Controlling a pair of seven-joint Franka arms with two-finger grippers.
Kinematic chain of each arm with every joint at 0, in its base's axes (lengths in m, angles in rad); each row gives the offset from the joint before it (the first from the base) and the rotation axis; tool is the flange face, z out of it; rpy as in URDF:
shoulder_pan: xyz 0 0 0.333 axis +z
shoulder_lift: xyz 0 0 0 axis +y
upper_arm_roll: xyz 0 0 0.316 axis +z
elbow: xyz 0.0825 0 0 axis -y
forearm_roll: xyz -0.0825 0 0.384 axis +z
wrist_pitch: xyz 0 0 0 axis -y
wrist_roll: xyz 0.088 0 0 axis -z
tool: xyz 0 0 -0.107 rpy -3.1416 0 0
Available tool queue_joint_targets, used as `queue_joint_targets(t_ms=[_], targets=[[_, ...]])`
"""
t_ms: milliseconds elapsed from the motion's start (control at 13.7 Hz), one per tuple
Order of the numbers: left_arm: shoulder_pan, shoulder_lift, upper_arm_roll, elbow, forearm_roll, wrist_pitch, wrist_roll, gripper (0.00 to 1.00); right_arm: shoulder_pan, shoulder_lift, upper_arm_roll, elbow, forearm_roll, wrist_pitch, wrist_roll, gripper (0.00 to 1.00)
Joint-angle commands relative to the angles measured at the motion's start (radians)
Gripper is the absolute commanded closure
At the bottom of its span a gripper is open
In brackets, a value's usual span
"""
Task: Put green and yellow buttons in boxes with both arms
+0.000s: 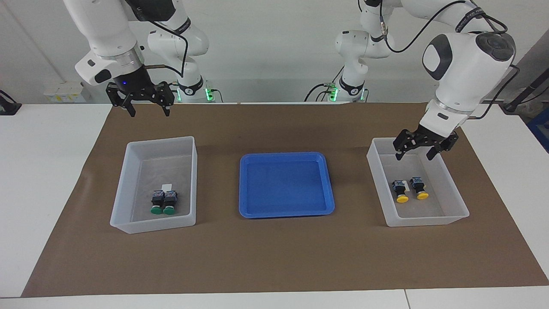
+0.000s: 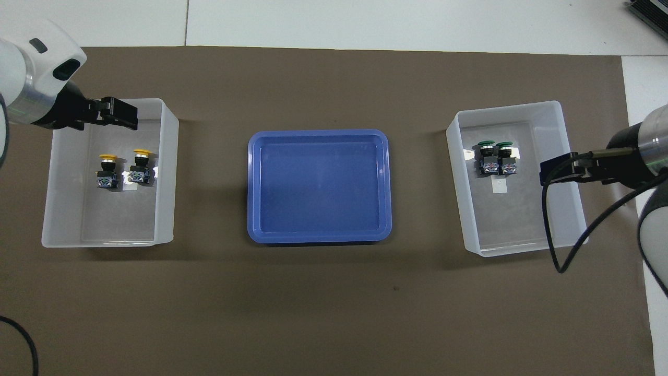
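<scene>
Two green buttons (image 1: 164, 202) lie side by side in the translucent box (image 1: 154, 226) toward the right arm's end; they also show in the overhead view (image 2: 496, 155), in the same box (image 2: 522, 249). Two yellow buttons (image 1: 411, 190) lie side by side in the other box (image 1: 424, 221) toward the left arm's end, and show in the overhead view (image 2: 124, 168) in that box (image 2: 99, 241). My right gripper (image 1: 148, 112) is open and empty, raised high by the green-button box's rim (image 2: 547, 174). My left gripper (image 1: 414, 156) is open and empty, high over the yellow-button box (image 2: 128, 119).
An empty shallow blue tray (image 1: 286, 184) sits between the two boxes on the brown mat (image 1: 274, 257); it shows mid-table in the overhead view (image 2: 319, 188). A small white label (image 2: 499, 184) lies in the green-button box.
</scene>
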Motion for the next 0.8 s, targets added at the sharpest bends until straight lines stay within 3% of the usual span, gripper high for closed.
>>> queue_joint_targets(t_ms=[0, 220, 732], targets=[[0.007, -0.017, -0.004, -0.026, 0.017, 0.024, -0.002, 0.00, -0.013, -0.009, 0.010, -0.030, -0.020, -0.003, 0.011, 0.00], [0.009, -0.017, -0.002, -0.026, 0.017, 0.024, -0.002, 0.00, -0.014, -0.002, 0.010, -0.027, -0.023, 0.059, 0.003, 0.00], [0.009, -0.017, -0.001, -0.026, 0.020, 0.015, -0.004, 0.00, -0.001, -0.005, 0.010, -0.033, -0.048, 0.063, 0.016, 0.00]])
